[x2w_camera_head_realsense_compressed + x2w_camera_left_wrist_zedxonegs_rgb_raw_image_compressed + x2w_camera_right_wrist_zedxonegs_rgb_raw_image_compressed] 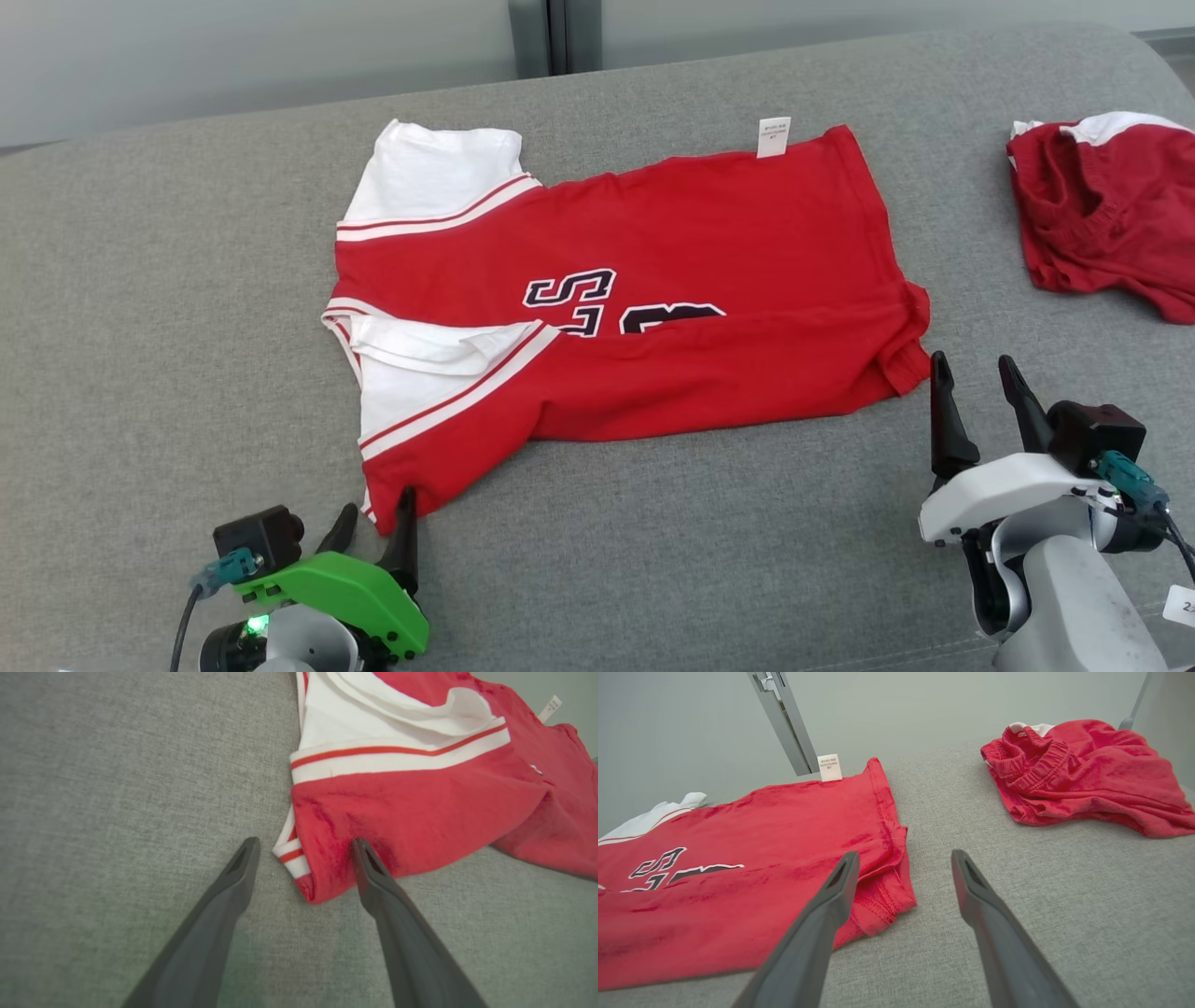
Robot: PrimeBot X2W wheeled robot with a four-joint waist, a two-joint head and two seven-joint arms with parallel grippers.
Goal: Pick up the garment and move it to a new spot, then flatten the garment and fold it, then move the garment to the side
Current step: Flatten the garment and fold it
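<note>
- Garment [644, 308]: a red shirt with white sleeves lies spread sideways in the middle of a grey cushion [140, 327]. Its near edge is doubled over, so the dark lettering is cut off at the fold.
- A white label [773, 137] sticks up from the far edge.
- A second red garment [1111, 215] lies bunched at the far right, well apart from the shirt.
- The left gripper [377, 504] sits low at the shirt's near left corner [308, 891], fingers spread wide and holding nothing. The corner lies between them, one finger right at the cloth.
- The right gripper [973, 362] is at the near right hem corner [882, 914], fingers also wide apart and empty. The corner is just beside its inner finger; most of the gap is over bare cushion.
- The step in hand appears to be pinching both near corners for the next fold.
- To do it well, the right gripper likely needs to shift inward so the rumpled hem sits fully between its fingers.
- Both should catch every layer, then lift and carry evenly, or the fold may skew.
</note>
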